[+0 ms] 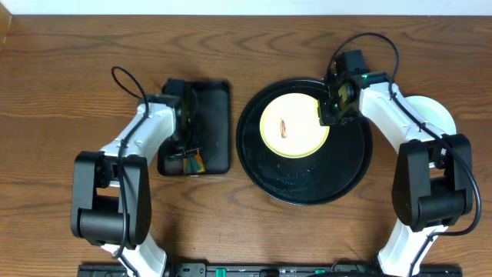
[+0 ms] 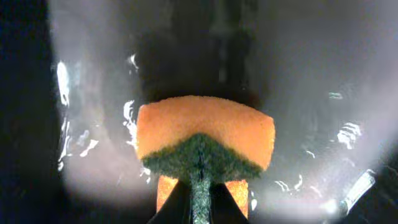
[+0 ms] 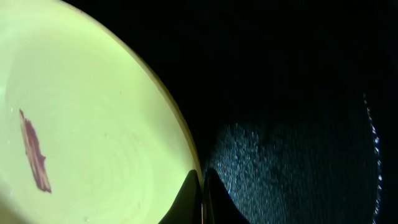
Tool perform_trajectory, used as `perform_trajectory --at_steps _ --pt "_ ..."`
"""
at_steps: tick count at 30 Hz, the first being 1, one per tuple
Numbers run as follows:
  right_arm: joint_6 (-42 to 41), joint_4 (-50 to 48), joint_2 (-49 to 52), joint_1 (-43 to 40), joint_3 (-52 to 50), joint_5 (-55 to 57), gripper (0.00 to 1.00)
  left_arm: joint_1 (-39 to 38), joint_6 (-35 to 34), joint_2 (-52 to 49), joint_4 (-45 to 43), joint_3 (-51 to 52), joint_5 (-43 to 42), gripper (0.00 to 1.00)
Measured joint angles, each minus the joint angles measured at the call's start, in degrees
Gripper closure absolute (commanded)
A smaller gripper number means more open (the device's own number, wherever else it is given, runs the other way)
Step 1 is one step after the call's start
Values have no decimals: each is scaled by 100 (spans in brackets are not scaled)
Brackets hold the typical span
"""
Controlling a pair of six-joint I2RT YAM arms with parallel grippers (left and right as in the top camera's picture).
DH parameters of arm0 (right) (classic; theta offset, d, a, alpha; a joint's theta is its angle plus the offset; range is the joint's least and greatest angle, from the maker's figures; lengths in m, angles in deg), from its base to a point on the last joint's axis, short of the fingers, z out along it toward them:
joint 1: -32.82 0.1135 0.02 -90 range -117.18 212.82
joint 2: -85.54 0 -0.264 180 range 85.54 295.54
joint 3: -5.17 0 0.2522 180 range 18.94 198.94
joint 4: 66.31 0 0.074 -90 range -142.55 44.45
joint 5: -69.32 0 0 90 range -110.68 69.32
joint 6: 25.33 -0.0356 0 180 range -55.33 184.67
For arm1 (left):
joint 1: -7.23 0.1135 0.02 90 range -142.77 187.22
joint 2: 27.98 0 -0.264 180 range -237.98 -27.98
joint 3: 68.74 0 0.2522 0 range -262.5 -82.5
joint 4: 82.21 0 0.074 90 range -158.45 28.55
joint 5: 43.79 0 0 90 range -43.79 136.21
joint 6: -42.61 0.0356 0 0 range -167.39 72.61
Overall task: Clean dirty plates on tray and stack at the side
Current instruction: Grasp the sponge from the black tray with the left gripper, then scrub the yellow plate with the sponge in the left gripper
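Observation:
A pale yellow plate [image 1: 294, 125] with a reddish-brown smear [image 1: 284, 127] lies in the upper part of the round black tray [image 1: 307, 181]. At the plate's right edge my right gripper [image 1: 327, 115] is shut on the rim. The right wrist view shows the plate [image 3: 93, 124], its smear [image 3: 34, 152] and the right gripper [image 3: 202, 182] pinching the rim, one finger over the plate and one outside it. Over at the left, my left gripper [image 1: 188, 154] is shut on an orange sponge [image 2: 205, 134] with a green scrub side, its middle pinched at the left gripper's [image 2: 199, 190] tips.
A smaller rectangular black tray [image 1: 217, 115] lies left of the round tray, under the left gripper; its wet glossy floor [image 2: 311, 93] fills the left wrist view. Brown wooden table [image 1: 61, 92] surrounds both trays. The arm bases stand at the front corners.

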Motion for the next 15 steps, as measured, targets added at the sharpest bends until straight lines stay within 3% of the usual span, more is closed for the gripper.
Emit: perform_trajectory --at_steps 6,15 --pt "-70 -780 0 0 -693 -28 99 -192 44 341 249 -986 -439 93" --pt "-157 -1357 -245 -2 -1169 -63 99 -1300 -339 503 -767 -1165 -905 93"
